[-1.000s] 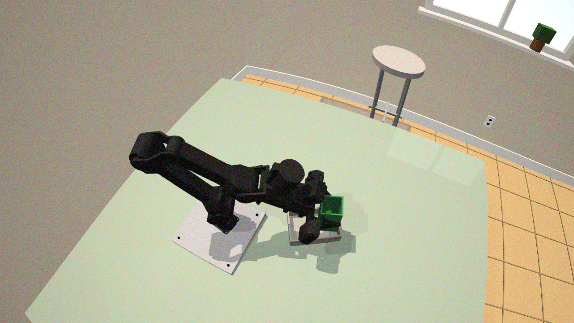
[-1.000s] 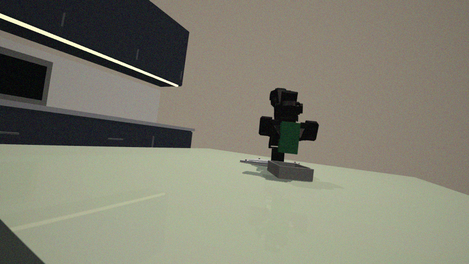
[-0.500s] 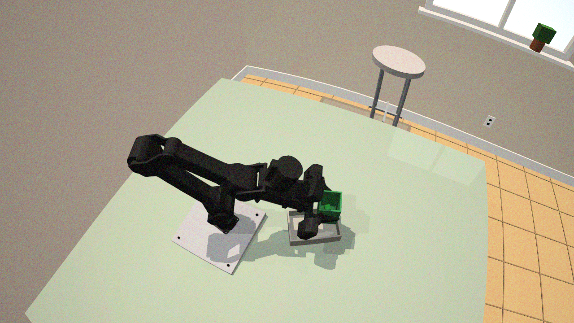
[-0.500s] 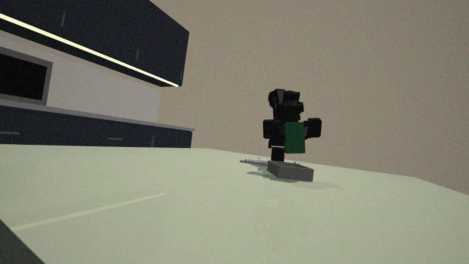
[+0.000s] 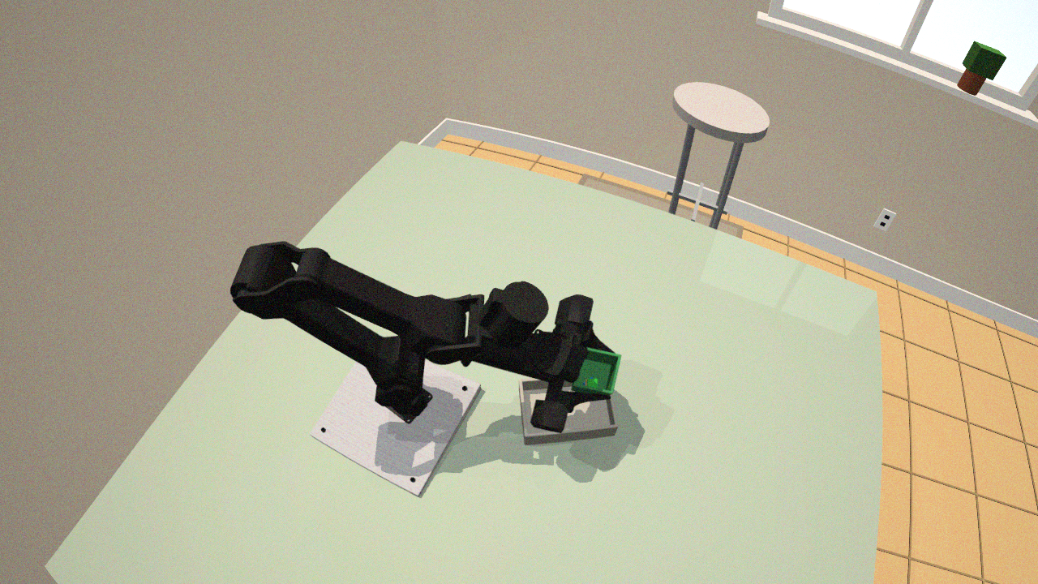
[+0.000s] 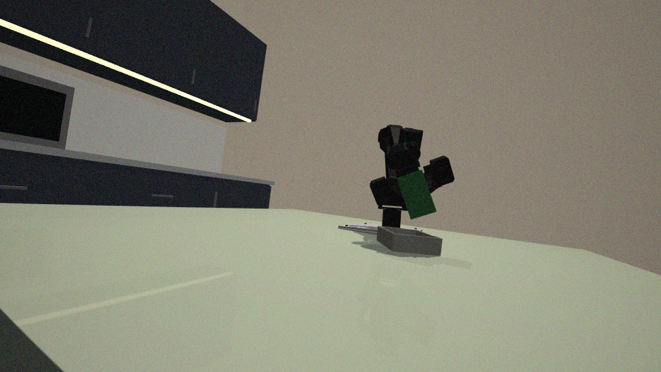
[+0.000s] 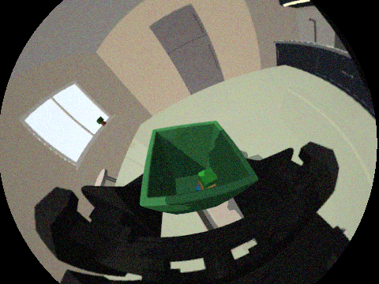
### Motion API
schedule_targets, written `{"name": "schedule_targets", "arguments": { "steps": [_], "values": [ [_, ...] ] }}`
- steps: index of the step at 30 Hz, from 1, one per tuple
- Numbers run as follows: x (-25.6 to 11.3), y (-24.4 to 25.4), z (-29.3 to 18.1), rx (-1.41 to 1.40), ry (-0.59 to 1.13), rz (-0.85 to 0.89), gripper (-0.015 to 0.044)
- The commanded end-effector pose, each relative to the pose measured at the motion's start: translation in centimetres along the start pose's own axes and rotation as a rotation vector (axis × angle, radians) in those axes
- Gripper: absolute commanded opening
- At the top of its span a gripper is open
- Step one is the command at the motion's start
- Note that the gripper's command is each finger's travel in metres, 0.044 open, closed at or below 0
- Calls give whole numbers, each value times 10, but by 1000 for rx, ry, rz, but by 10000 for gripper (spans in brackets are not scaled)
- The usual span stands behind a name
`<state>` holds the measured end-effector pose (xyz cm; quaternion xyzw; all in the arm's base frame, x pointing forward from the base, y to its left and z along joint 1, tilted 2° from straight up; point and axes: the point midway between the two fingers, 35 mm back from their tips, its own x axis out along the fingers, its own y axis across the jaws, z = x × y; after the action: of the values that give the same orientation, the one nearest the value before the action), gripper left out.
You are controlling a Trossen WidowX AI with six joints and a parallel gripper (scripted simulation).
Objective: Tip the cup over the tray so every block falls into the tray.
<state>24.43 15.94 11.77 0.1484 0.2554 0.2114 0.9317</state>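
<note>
Hand (image 5: pixel 596 373) (image 6: pixel 418 187) (image 7: pixel 188 158) clamped on green cup (image 5: pixel 606 371) (image 6: pixel 416 194) (image 7: pixel 185 199), tilted above tray (image 5: pixel 570 436) (image 6: pixel 417 245). Green blk (image 5: pixel 593 381) (image 7: pixel 208 177), plus orange & blue bits, inside cup. No legible labels/txt on cup or tray.

No legible text, label, brand, number or sign was found in the top, exterior or wrist view.
</note>
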Motion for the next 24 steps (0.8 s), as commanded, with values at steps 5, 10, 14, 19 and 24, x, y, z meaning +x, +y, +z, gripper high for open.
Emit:
{"name": "schedule_targets", "arguments": {
  "steps": [5, 10, 14, 19, 24],
  "values": [
    [1, 1, 0, 166, -1, 6, 0],
    [1, 1, 0, 275, -1, 6, 0],
    [1, 1, 0, 362, -1, 6, 0],
    [2, 1, 0, 472, 0, 6, 0],
    [2, 1, 0, 581, 0, 6, 0]
  ]
}}
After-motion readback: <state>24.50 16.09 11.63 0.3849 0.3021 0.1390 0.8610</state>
